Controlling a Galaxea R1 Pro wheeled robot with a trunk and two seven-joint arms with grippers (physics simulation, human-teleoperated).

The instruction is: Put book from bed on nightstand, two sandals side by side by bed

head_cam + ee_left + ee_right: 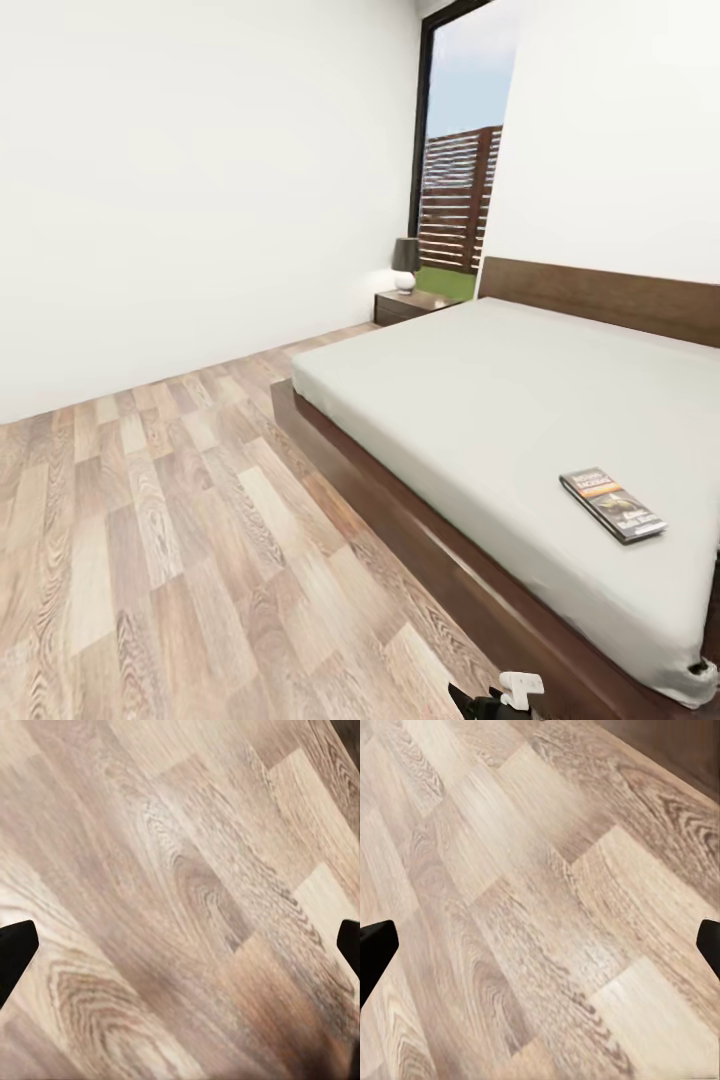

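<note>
Floor: wood planks, beside the bed.
Nightstand: far corner, lamp on top.
Bed: grey mattress, dark frame.
Book: flat on the mattress near its foot edge.
Left gripper: fingers spread wide, empty, over floor.
Right gripper: fingers spread wide, empty, over floor.

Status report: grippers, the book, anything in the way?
Left gripper open over floor; right gripper open, empty. Book flat on bed, near edge. Nightstand with lamp far corner.
</note>
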